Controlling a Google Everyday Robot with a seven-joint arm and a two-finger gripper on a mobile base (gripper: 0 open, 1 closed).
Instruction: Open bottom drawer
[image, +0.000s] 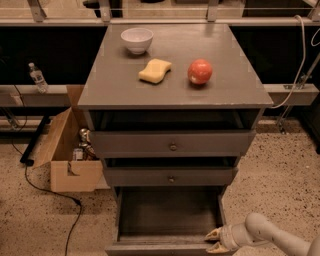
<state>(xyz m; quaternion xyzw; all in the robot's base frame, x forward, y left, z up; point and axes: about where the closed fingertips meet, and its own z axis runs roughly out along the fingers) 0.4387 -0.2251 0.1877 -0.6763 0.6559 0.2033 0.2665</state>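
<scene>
a: while the cabinet (175, 92) is seen from its front, where is the bottom drawer (160, 247) found?

b: it is found lowest of the three, standing far out toward the near side, so that its bare inside is shown. the middle drawer (171, 177) and top drawer (172, 143) above it are each seen a little way out, with a dark gap over each front.

a: and where is the gripper (214, 241) placed?

b: it is placed low at the near right, at the right end of the bottom drawer's front. it is carried by a pale arm (272, 236) reaching in from the right.

a: how are the fingers (213, 233) held?

b: they are seen spread apart, one tip farther and one nearer, with the end of the drawer front by the gap. whether the wood is touched cannot be told.

a: what is kept on top?

b: a white bowl (136, 39) is set at the far left, a yellow sponge (155, 70) nearer the middle, and a red apple (200, 71) just right of the sponge. a cardboard box (70, 165) is seen on the floor to the cabinet's left, with a black cable (47, 192) near it.
</scene>
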